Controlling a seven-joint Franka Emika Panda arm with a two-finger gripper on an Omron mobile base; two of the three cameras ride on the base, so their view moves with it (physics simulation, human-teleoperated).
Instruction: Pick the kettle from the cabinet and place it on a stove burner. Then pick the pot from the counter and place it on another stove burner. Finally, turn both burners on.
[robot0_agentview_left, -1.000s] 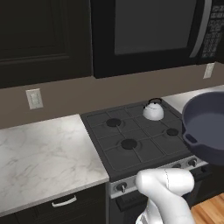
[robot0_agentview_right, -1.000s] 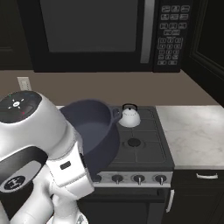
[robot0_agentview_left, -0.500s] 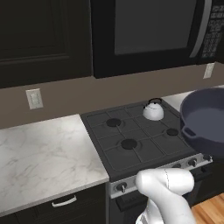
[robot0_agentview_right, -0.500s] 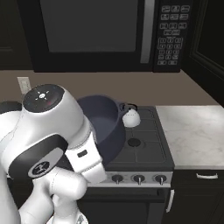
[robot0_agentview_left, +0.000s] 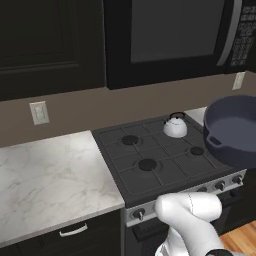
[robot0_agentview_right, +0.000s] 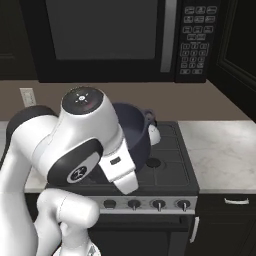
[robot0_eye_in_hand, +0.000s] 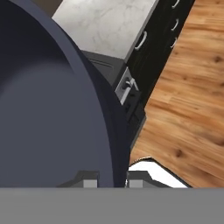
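My gripper (robot0_eye_in_hand: 111, 181) is shut on the rim of the dark blue-grey pot (robot0_eye_in_hand: 48, 109), with the rim running between the two fingertips. The pot (robot0_agentview_left: 232, 130) hangs in the air at the right end of the black cooktop (robot0_agentview_left: 150, 172). In the right base view, the pot (robot0_agentview_right: 132, 132) shows behind my arm's big white joint. The small white-silver kettle (robot0_agentview_left: 175, 126) stands upright on the back right burner; the pot hides part of the kettle (robot0_agentview_right: 154, 134). Bare burners (robot0_agentview_left: 147, 164) lie at the middle and back left (robot0_agentview_left: 130, 140).
A black microwave (robot0_agentview_left: 170, 35) hangs over the stove, with dark wall cabinets (robot0_agentview_left: 50, 40) beside it. Marbled counter (robot0_agentview_left: 45, 175) lies left of the stove and more counter (robot0_agentview_right: 220, 145) lies right. Silver knobs (robot0_agentview_right: 134, 204) line the stove front. Wood floor (robot0_eye_in_hand: 188, 109) is below.
The pot, still in my gripper, has risen a little and moved back toward the kettle. My arm's upper joint has swung up and across the right base view.
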